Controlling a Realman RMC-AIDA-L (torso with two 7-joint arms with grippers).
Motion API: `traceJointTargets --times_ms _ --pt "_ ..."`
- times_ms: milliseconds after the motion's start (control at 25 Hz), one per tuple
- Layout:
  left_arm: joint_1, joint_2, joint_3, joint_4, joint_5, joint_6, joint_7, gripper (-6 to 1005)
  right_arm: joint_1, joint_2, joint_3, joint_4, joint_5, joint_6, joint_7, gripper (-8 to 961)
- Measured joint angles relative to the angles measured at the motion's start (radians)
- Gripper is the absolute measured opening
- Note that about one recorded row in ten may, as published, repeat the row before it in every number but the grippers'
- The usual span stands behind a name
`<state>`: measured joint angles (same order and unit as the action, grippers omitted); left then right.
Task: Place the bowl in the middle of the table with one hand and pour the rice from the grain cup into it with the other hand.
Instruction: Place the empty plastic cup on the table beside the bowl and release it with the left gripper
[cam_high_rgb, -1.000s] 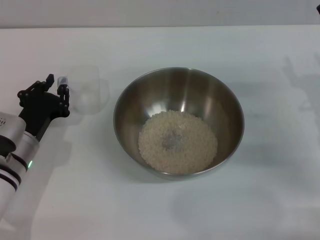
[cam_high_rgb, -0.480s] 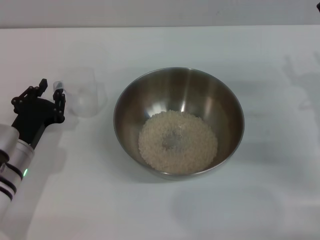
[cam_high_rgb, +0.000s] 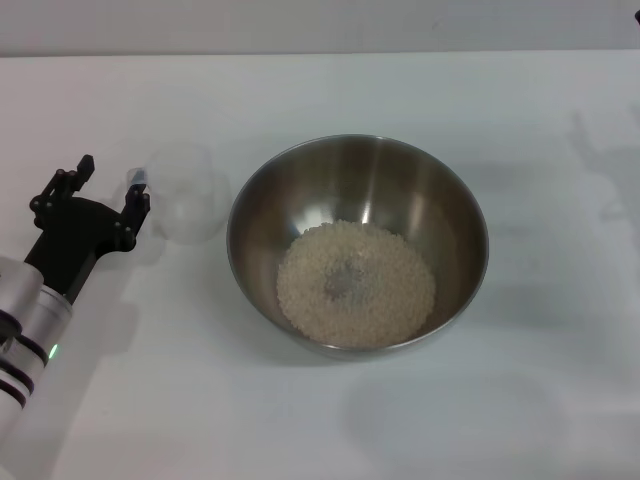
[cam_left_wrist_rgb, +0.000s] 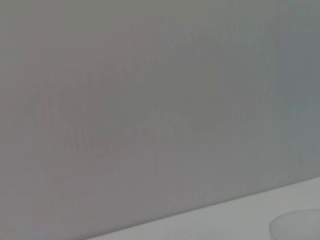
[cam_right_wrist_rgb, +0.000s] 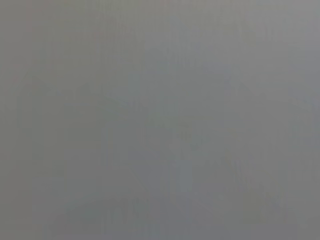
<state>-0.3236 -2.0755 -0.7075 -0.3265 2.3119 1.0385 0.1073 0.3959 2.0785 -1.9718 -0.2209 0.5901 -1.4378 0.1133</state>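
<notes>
— Item: the grain cup (cam_high_rgb: 188, 194)?
— Clear plastic, judged light, thin-walled and easily tipped; it stood on the table (cam_high_rgb: 320, 410) just beside the bowl (cam_high_rgb: 357, 243), apparently empty. Best taken by its small handle or across its wall.
— The bowl?
— Steel, stiff, likely slick; it sat mid-table with the rice (cam_high_rgb: 355, 283) heaped inside.
— Arms?
— The left gripper (cam_high_rgb: 105, 195) was low beside the cup, on the side away from the bowl, jaws about half open and holding nothing. Right gripper — not visible.
</notes>
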Motion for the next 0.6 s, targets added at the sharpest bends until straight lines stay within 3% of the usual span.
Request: traceJointTargets --times_ms 80,360,600 --pt "-0.005 0.0 0.0 0.0 0.0 -0.007 0.0 597 0.0 0.0 0.0 0.0 0.001 0.0 0.0 817" --pt "-0.048 -0.001 0.007 0.003 0.0 -0.097 0.0 601 0.0 0.0 0.001 0.001 0.003 -0.002 0.0 817" --pt "-0.001 0.002 0.017 -0.006 0.0 -0.027 0.0 615 0.01 0.0 0.001 0.002 0.003 0.004 -0.001 817"
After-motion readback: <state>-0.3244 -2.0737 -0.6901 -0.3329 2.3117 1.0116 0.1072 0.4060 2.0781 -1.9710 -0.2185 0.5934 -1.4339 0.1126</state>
